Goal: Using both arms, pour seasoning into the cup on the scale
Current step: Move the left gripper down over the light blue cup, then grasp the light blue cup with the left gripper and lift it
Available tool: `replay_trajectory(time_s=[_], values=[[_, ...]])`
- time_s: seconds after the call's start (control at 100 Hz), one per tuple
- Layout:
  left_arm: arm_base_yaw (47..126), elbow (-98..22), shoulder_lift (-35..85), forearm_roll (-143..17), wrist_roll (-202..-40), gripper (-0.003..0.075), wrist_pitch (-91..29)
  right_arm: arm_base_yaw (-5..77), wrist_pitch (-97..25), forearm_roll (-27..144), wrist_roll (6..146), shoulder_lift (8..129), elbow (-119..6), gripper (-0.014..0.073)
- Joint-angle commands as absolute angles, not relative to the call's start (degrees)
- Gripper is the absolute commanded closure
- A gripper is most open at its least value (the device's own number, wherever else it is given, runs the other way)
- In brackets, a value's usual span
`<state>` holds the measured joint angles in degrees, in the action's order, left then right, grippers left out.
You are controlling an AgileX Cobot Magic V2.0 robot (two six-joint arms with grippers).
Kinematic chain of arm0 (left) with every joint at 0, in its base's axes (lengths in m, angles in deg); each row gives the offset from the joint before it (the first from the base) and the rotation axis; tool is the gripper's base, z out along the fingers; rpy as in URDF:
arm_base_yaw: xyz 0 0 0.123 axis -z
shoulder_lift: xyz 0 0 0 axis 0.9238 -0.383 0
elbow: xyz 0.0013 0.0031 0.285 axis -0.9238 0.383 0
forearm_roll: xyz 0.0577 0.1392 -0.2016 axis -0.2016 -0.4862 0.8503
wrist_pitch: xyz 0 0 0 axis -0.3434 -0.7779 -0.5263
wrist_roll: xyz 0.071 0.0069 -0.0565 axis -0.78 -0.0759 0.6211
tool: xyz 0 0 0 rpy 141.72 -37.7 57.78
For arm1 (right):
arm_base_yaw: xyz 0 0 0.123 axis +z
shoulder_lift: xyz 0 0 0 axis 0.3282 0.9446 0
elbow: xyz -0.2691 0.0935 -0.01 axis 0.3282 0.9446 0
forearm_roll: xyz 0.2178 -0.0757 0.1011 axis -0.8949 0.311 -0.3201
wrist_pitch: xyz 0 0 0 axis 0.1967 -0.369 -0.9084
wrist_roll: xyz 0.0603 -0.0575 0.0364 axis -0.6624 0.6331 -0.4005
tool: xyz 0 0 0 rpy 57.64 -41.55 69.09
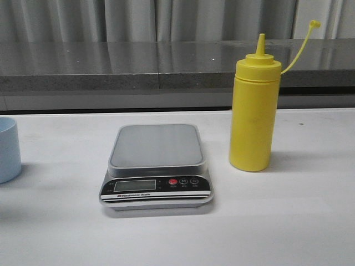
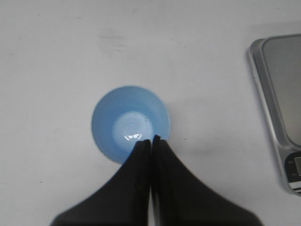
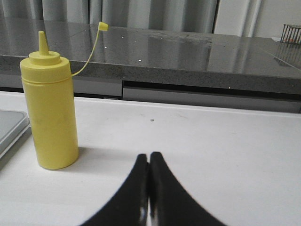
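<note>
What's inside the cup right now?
Nothing visible: the left wrist view looks down into the cup and shows a bare blue bottom with a light glint. The shut left claw covers the near rim and part of the inside, so that part cannot be checked.

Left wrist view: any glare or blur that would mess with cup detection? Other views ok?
Left wrist view: small bright glare spot on the cup floor, rim sharp, the shut left end effector covers its near edge. Front view: even light, soft shadows beside the scale and bottle, cup cut by the frame edge. Right wrist view: bottle sharp, specks of reflection on the dark counter.
</note>
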<state>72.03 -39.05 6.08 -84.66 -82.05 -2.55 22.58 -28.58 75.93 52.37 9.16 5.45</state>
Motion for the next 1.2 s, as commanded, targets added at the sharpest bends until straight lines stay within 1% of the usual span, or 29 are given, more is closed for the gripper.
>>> replay_trajectory(time_s=[0.0, 0.2, 0.26, 0.3, 0.34, 0.36, 0.38, 0.44, 0.48, 0.54, 0.59, 0.63, 0.81, 1.19], values=[[71.99, -41.95, 4.97, -86.02, -81.40, 0.0740, -4.17, 22.40, -23.89, 76.06, 52.66, 8.09, 4.17, 0.0661], [70.43, -42.39, 2.78, -86.17, -80.89, 0.0736, -4.28, 22.40, -23.89, 76.06, 52.66, 8.09, 4.17, 0.0661], [69.64, -42.39, 2.78, -86.26, -80.89, 0.0703, -4.36, 22.40, -23.89, 76.06, 52.66, 8.09, 4.17, 0.0661], [69.22, -42.39, 2.78, -86.30, -80.89, 0.0665, -4.36, 22.40, -23.89, 76.06, 52.66, 8.09, 4.17, 0.0661], [68.84, -42.39, 2.78, -86.43, -80.89, 0.0605, -4.51, 22.40, -23.89, 76.06, 52.66, 8.09, 4.17, 0.0661], [68.69, -42.39, 2.78, -86.43, -80.89, 0.0570, -4.49, 22.40, -23.89, 76.06, 52.66, 8.09, 4.17, 0.0661], [68.55, -42.39, 2.78, -86.43, -80.89, 0.0520, -4.49, 22.40, -23.89, 76.06, 52.66, 8.09, 4.17, 0.0661], [68.43, -42.39, 2.78, -86.43, -80.89, 0.0429, -4.49, 22.40, -23.89, 76.06, 52.66, 8.09, 4.17, 0.0661], [68.43, -42.39, 2.78, -86.43, -80.89, 0.0346, -4.49, 22.40, -23.89, 76.06, 52.66, 8.09, 4.17, 0.0661], [68.43, -42.39, 2.78, -86.43, -80.89, 0.0272, -4.49, 22.40, -23.89, 76.06, 52.66, 8.09, 4.17, 0.0661], [68.43, -42.39, 2.78, -86.43, -80.89, 0.0233, -4.79, 22.40, -23.89, 76.06, 52.66, 8.09, 4.17, 0.0661], [68.43, -42.39, 2.69, -86.43, -80.89, 0.0222, -5.24, 22.40, -23.89, 76.06, 52.66, 8.09, 4.17, 0.0661], [68.42, -42.39, 1.86, -86.43, -80.89, 0.0223, -6.22, 22.40, -23.89, 76.06, 52.66, 8.09, 4.17, 0.0661], [67.48, -42.39, -4.72, -86.43, -80.89, 0.0223, -7.19, 22.40, -23.89, 76.06, 52.66, 8.09, 4.17, 0.0661]])
